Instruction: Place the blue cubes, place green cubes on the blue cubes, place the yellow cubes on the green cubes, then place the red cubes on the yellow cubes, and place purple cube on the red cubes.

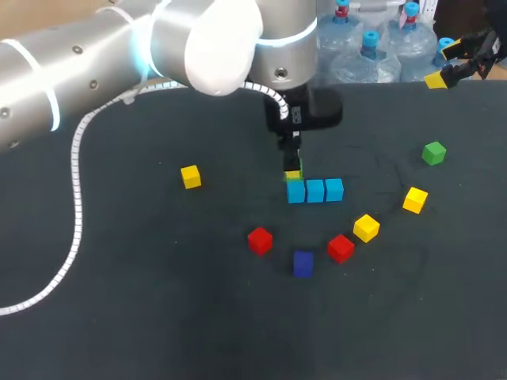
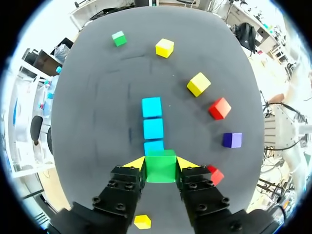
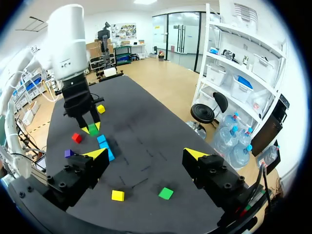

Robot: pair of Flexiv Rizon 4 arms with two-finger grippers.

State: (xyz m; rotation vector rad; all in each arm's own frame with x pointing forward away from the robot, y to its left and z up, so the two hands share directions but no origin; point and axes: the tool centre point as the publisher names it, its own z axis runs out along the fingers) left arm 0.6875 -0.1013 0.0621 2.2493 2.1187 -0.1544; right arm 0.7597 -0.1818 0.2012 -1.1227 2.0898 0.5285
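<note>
The green cube (image 2: 161,166) poised over the blue row (image 2: 153,128)
The left gripper (image 2: 161,164) clamps the green cube above the nearest blue cube (image 2: 154,145); alignment is hard to judge — released off-centre, it could topple or shove the row. Far off, the right gripper (image 3: 146,154) hangs open, empty.

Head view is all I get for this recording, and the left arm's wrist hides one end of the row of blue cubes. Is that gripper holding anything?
Observer: Yes. The left wrist view shows the left gripper shut on a green cube, gripped from both sides.
Operator: Over what?
Observer: Over the end blue cube nearest the gripper, covering part of it. I cannot tell whether they touch.
Operator: And the other arm, up in the corner?
Observer: Its own wrist view shows the right gripper open and empty.
</note>
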